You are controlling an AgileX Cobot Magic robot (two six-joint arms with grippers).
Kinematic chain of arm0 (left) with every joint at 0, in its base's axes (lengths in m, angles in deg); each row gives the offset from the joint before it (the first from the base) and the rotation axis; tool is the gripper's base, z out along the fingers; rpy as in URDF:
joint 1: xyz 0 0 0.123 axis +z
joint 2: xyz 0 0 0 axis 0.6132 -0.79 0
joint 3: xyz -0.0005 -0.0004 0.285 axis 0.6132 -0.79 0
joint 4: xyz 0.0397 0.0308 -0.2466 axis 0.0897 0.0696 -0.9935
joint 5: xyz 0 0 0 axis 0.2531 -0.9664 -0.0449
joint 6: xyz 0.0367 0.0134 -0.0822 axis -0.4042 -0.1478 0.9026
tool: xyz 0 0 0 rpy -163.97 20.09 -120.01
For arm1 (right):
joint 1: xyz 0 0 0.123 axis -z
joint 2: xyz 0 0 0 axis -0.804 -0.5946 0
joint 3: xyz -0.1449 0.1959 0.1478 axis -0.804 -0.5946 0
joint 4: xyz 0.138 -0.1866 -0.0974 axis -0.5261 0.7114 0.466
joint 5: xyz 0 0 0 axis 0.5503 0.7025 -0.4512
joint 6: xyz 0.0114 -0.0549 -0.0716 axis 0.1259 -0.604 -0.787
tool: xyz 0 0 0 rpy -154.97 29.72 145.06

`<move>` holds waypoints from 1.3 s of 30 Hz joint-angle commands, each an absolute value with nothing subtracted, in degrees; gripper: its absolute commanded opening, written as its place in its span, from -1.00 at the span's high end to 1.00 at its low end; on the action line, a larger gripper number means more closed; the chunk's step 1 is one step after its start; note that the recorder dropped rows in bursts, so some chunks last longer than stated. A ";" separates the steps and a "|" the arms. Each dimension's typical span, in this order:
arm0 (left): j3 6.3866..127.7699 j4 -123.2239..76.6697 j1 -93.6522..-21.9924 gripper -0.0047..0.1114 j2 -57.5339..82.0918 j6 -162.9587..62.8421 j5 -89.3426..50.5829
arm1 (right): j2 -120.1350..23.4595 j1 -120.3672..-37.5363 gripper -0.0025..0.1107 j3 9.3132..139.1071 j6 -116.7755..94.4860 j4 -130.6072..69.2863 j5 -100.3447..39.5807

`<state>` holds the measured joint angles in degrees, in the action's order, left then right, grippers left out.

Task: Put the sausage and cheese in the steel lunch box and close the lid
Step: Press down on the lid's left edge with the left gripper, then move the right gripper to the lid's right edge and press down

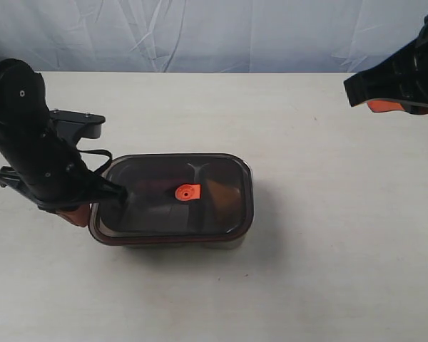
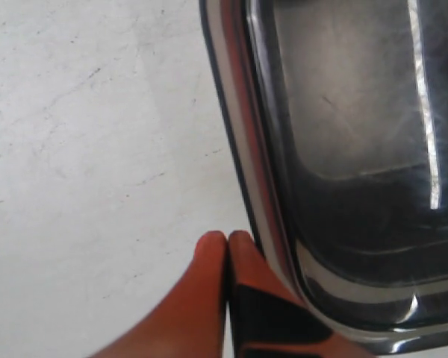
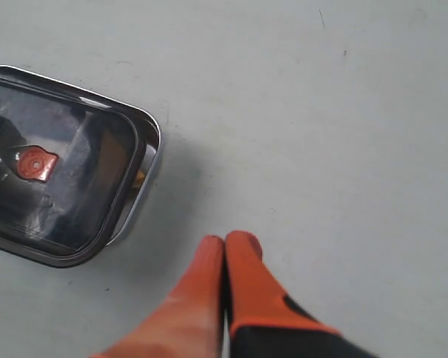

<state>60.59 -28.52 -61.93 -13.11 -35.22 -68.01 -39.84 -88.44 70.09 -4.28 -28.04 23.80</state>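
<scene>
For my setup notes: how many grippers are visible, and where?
2. The left gripper is beside the steel lunch box, at its left end; the right gripper is at the exterior view's upper right, apart from it.

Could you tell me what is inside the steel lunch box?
The dark lid covers the steel lunch box. Through it, only a dim divider and a yellowish patch show; the contents cannot be identified.

It looks like a lab-style robot test bench: a plain off-white counter, a wrinkled pale-blue cloth backdrop hung behind it, a black left arm and a black right arm working over it.
</scene>
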 commanded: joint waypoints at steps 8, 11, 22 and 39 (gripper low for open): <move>60.59 -30.05 -62.45 0.92 -13.22 -34.85 -65.36 | -39.40 -88.21 0.97 67.65 -4.45 -30.66 24.52; 60.59 -30.05 -62.45 0.92 -13.22 -34.85 -65.55 | -39.40 -88.21 0.97 65.40 -4.45 -30.66 24.12; 60.59 -30.05 -62.45 0.92 -13.22 -34.85 -65.76 | -39.75 -88.21 0.97 51.45 -4.45 -39.57 12.63; 60.59 -29.89 -62.45 0.92 -13.11 -35.32 -64.96 | -53.95 -88.32 0.97 44.46 -25.46 -68.72 1.77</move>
<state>60.59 -28.86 -61.93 -13.11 -35.22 -66.72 -51.85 -88.44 44.78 -23.60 -67.38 3.26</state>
